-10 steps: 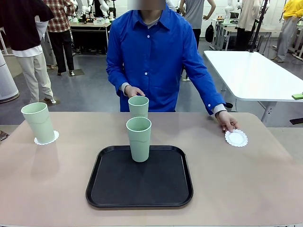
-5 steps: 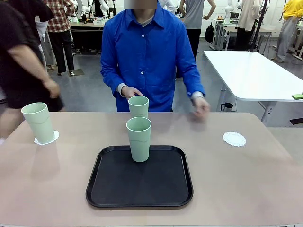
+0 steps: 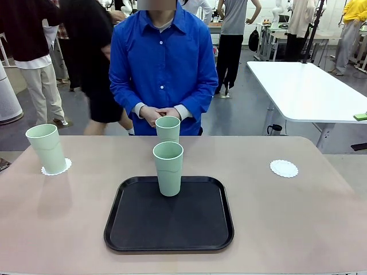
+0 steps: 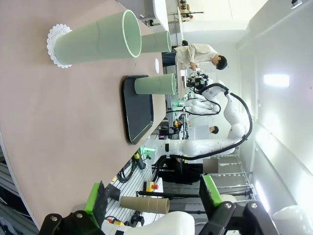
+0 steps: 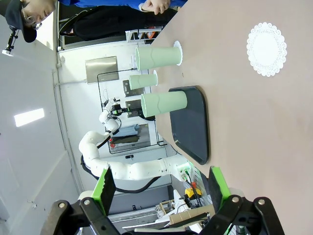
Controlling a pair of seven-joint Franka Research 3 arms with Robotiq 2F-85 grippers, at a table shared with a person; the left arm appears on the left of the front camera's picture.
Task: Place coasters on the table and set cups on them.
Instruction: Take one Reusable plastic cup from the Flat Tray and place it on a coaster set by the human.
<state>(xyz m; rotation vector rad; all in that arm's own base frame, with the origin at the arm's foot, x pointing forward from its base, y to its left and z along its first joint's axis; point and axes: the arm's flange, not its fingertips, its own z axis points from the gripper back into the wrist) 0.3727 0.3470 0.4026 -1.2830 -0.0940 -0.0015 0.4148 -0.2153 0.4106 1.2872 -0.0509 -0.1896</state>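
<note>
Surface: large beige-tan matte bench (image 3: 298, 223), rounded corners, smooth. Room behind it is an open grey-floored lab, with a long white table (image 3: 304, 91) off to the right and people standing farther back. A person in a blue button shirt (image 3: 163, 63) stands at the far edge with clasped hands (image 3: 160, 113) just above the bench, touching nothing.

A black rounded-square plastic tray (image 3: 172, 229) sits mid-bench, nearer my side. I see three tall pale mint-green plastic tumblers, all upright.
- The tumbler on the tray (image 3: 168, 169) stands on the tray's far part.
- The tumbler behind the tray (image 3: 167, 129) is on the bench just past the tray's far rim. In the right wrist view its base rests on a round white scalloped paper doily (image 5: 180, 47).
- The left tumbler (image 3: 46, 148) is near the bench's left edge on a second doily (image 3: 64, 167). It sits off-centre, so the scalloped edge pokes out on the right.

A third doily (image 3: 284, 168) lies bare on the right side of the bench, well apart from the tray and tumblers.

Left end effector (image 4: 154, 200): black fingers with green pads spread wide, nothing between them, clear of the bench. Right end effector (image 5: 161, 188): also spread wide, holding nothing, well back from the bare doily.
</note>
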